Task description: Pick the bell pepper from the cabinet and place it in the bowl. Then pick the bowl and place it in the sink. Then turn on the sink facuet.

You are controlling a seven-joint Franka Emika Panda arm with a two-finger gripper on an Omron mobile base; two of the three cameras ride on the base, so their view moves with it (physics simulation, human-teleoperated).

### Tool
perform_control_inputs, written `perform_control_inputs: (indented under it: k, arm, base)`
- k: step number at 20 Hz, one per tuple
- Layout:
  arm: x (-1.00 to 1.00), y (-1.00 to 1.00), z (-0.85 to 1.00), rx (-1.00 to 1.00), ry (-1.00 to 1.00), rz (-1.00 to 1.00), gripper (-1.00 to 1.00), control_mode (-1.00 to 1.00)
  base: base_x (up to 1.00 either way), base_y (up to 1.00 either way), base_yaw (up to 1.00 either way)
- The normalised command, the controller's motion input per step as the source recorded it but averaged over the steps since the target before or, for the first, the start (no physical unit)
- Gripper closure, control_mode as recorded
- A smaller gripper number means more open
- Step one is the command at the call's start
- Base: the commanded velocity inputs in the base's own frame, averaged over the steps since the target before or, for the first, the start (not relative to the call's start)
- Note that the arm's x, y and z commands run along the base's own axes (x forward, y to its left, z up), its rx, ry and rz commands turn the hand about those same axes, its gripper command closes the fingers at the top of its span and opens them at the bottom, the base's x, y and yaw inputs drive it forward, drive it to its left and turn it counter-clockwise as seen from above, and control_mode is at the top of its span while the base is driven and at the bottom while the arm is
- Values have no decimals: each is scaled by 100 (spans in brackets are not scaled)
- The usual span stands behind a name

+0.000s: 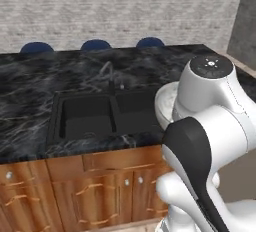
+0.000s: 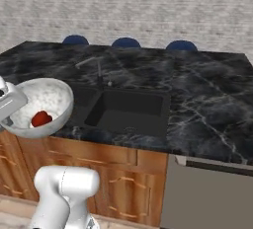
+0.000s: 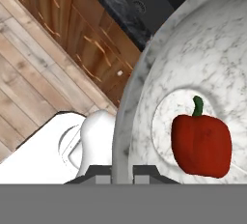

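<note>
My gripper (image 3: 122,174) is shut on the thick rim of the white-grey speckled bowl (image 3: 193,63), one finger on each side of the rim. The dark-red bell pepper (image 3: 201,143) lies inside on the bowl's flat bottom. In the right base view the bowl (image 2: 49,97) hangs tilted in the air by the counter's front edge, left of the sink (image 2: 126,109), with the bell pepper (image 2: 41,118) in it and the gripper (image 2: 9,105) at its left rim. The bowl (image 1: 164,105) peeks from behind the arm, right of the black two-basin sink (image 1: 95,116). The slim faucet (image 2: 93,64) rises behind the basins.
A black marble counter (image 2: 207,90) surrounds the sink. Wooden base doors and drawers (image 1: 100,186) run below it, with a grey appliance front (image 2: 207,198) to the right. Blue stool tops (image 2: 125,42) line the far edge. Wooden floor (image 3: 29,73) lies below the bowl.
</note>
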Motion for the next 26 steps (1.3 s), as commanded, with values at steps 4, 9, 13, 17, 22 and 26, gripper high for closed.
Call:
perform_control_inputs:
  k: [4,9,13,17,22,26]
  arm:
    - [0,0,0,0,0,0,100,100]
    - [0,0,0,0,0,0,100,100]
    - [0,0,0,0,0,0,100,100]
    - [0,0,0,0,0,0,100,100]
    - [0,0,0,0,0,0,100,100]
    - [0,0,0,0,0,0,100,100]
  base:
    - [60,47,-5]
    - [42,54,-1]
    - [46,29,0]
    - [53,0,0]
    - [43,0,0]
    - [35,0,0]
